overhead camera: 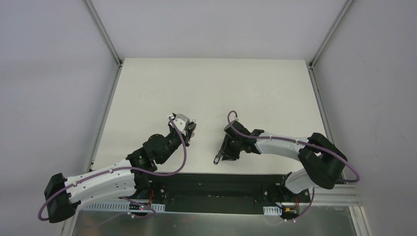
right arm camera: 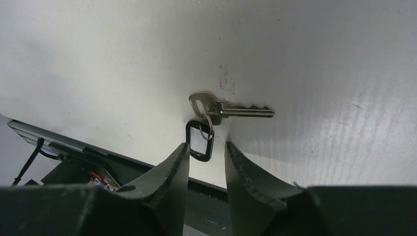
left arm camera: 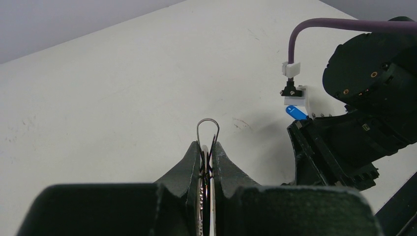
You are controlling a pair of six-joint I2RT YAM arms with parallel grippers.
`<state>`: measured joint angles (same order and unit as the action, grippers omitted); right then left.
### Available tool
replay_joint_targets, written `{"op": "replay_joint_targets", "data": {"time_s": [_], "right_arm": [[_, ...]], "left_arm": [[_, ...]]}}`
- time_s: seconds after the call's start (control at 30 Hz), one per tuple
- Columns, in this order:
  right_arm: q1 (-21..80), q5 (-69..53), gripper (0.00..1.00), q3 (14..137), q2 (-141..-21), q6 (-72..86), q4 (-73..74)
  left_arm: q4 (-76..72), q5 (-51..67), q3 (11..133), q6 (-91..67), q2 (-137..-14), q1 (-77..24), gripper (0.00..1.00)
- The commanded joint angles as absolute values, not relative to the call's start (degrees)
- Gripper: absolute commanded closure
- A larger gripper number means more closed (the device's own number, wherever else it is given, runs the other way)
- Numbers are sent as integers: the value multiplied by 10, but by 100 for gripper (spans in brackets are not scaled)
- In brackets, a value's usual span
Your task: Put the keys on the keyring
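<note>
Keyring (left arm camera: 207, 120) is being held by the left gripper (left arm camera: 207, 147), whose fingers are pressing together on the thin wire. The left arm is reaching forward and to the right over the white table (overhead camera: 206, 88), with its wrist bent. The narrow wire loop is sticking out past the fingertips, along the line of the fingers and above the table surface.

The right arm is bending back toward the near edge, and the right gripper (right arm camera: 206, 144) is pointing down at the table with its fingers standing apart. Just in front of the fingertips a silver key (right arm camera: 231, 109) is lying flat. Its long axis is running across the gripper, with the blade pointing to the right of the wrist view. A small ring (right arm camera: 207, 129) is passing through the key's head and is carrying a black loop (right arm camera: 188, 138), which is reaching into the gap between the fingertips.

In the left wrist view, a blue key head (left arm camera: 296, 112) is lying on the table just beside the right arm's wrist (left arm camera: 373, 73), which is covering the rest of it. A purple cable (left arm camera: 319, 24) is arching above.
</note>
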<state>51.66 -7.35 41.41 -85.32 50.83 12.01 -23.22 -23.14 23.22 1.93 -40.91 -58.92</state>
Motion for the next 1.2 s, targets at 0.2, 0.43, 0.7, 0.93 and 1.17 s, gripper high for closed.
{"op": "replay_joint_targets", "data": {"time_s": [0.2, 0.43, 0.7, 0.93, 1.17], "right_arm": [[517, -13, 71, 385, -817, 592, 66], [509, -7, 76, 381, -821, 601, 56], [503, -8, 79, 378, -825, 600, 51], [502, -19, 85, 378, -839, 592, 47], [503, -30, 100, 378, -835, 578, 35]], "left_arm": [[-262, -240, 241, 9, -404, -592, 100], [-262, -239, 241, 9, -406, -592, 100], [-263, -237, 242, 10, -409, -592, 100], [-262, -238, 242, 11, -410, -592, 100], [-263, -238, 242, 12, -413, -592, 100]]}}
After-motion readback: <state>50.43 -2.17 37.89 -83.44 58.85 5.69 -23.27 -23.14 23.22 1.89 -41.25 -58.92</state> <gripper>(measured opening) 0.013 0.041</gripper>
